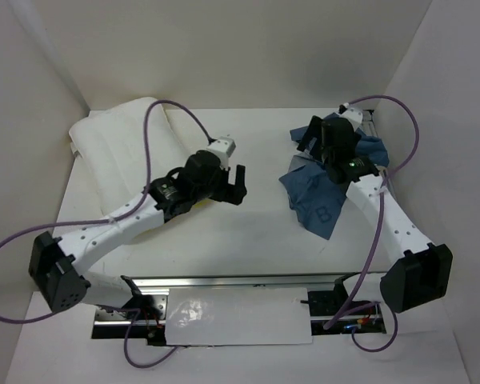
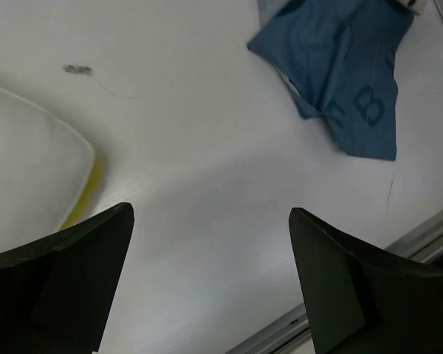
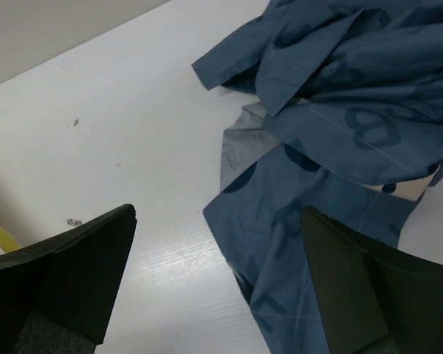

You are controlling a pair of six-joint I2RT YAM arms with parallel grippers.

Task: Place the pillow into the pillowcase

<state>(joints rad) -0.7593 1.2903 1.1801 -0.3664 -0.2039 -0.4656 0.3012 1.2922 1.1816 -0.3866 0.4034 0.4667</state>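
Pillow (image 1: 122, 142) lies flat at the far left of the table (image 1: 248, 240), with one end against the left wall. In the left wrist view, its corner with the pale-yellow seam (image 2: 29, 166) sits just left of the left finger.

Left gripper (image 1: 240, 186) is positioned left of centre, beside the right edge of the pillow. Its jaws are spread wide over bare table and hold nothing (image 2: 210, 214).

Pillowcase (image 1: 320, 198) lies crumpled at the far right of the table, well apart from the pillow. A printed letter B faces up near its near corner.

Right gripper (image 1: 310, 138) is positioned at the far left part of the pillowcase. Its jaws are spread wide and empty (image 3: 218, 215), with blue folds (image 3: 340, 110) between and beyond the fingers.
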